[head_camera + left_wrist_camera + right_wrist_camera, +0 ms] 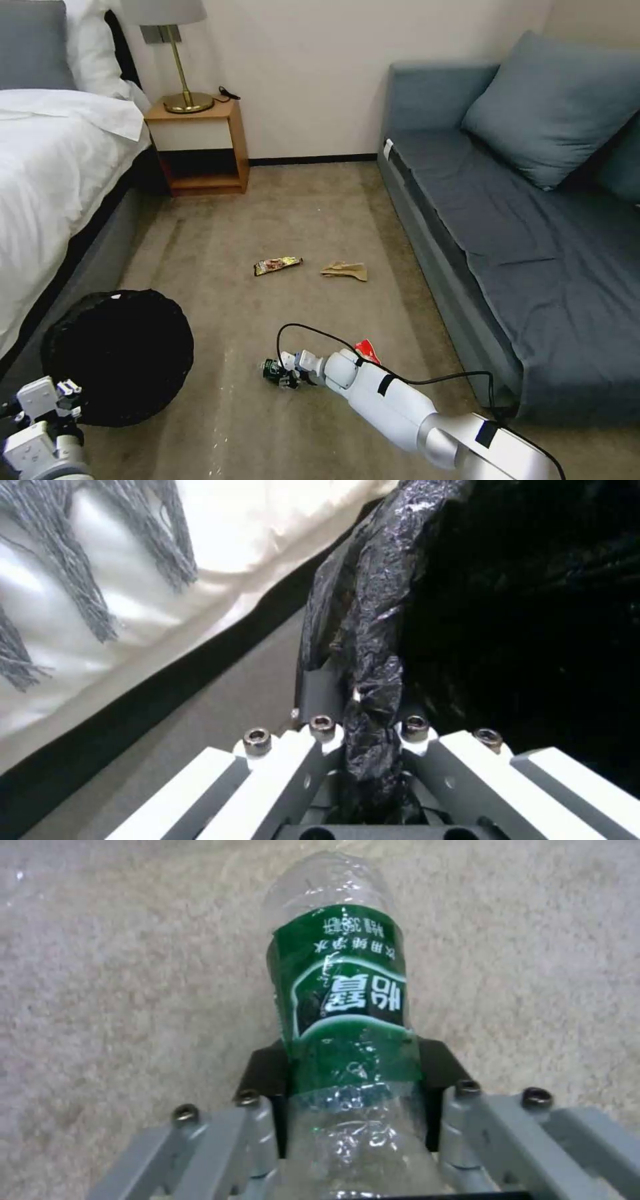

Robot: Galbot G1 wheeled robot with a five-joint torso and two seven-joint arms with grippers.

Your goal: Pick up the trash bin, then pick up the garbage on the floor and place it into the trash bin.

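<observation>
Your right claw is down at the carpet and pinching the clear crushed bottle: a dark pad sits on each side of the green label, and the bottle's neck end points toward the wrist. In the head view that same right claw lies low on the floor with the bottle at its tip, just off the trash bin on the sofa side.

Your left claw is pressed together on the bin's rim, with the crinkly black bag bunched between its fingers. The bin sits close against the bed.

So the bin is already in hand, and you're on the first piece of garbage, I'd say. The next move calls for a lift clear of the carpet and a carry across to the bin's open mouth. Hold the pinch firm, since thin crushed plastic may slip or buckle.

Now count with me. One bin. Four pieces of garbage: the bottle in the claw, a red-and-white wrapper peeking out beside your right forearm, a long brown-yellow snack wrapper farther from the bin toward the wall, and crumpled tan paper just beyond it toward the sofa. That makes three on the floor and one gripped.
</observation>
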